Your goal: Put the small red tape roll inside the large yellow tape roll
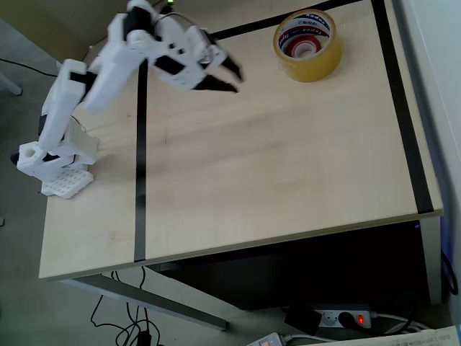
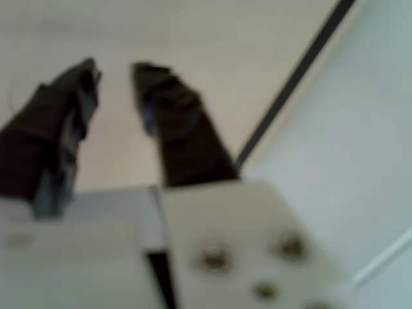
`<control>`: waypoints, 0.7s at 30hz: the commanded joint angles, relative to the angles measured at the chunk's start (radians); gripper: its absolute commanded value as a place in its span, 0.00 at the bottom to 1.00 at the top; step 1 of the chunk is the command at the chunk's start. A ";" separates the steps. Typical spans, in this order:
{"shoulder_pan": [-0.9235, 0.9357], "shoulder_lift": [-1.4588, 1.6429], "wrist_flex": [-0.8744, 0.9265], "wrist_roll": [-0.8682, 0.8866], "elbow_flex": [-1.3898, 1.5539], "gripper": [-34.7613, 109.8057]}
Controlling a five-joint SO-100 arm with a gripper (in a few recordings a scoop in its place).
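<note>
Right now I see my gripper at upper centre of the overhead view, fingers slightly parted, holding nothing. Red roll sits inside the yellow roll, upper right.

From above, the white robot arm reached from its base at the left edge of the pale wooden desk toward the top, its black fingers parted and holding nothing. The large yellow tape roll lay flat near the desk's far edge, with the small red tape roll inside its printed white core. Black tape lines crossed the desk.
</note>
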 commanded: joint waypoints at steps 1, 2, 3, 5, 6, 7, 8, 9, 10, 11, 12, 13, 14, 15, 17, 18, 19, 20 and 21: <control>0.025 0.489 0.035 0.044 0.410 0.24; 0.035 0.594 0.026 0.057 0.522 0.24; 0.043 0.712 -0.018 0.072 0.664 0.24; 0.067 0.994 -0.206 0.080 1.046 0.24; 0.080 1.115 -0.295 0.084 1.220 0.24; 0.094 1.224 -0.387 0.089 1.384 0.24; 0.118 1.327 -0.491 0.092 1.542 0.24; 0.144 1.417 -0.584 0.092 1.694 0.24; 0.164 1.493 -0.666 0.092 1.824 0.24; 0.178 1.559 -0.732 0.092 1.934 0.24; 0.189 1.621 -0.778 0.092 2.036 0.24; 0.192 1.683 -0.813 0.092 2.126 0.24; 0.190 1.741 -0.841 0.095 2.215 0.24; 0.183 1.796 -0.867 0.098 2.298 0.24; 0.140 1.916 -0.873 0.117 2.437 0.24; 0.115 1.979 -0.862 0.133 2.487 0.24; 0.100 2.033 -0.847 0.161 2.526 0.24; 0.083 2.085 -0.839 0.183 2.563 0.24; 0.066 2.145 -0.831 0.195 2.602 0.24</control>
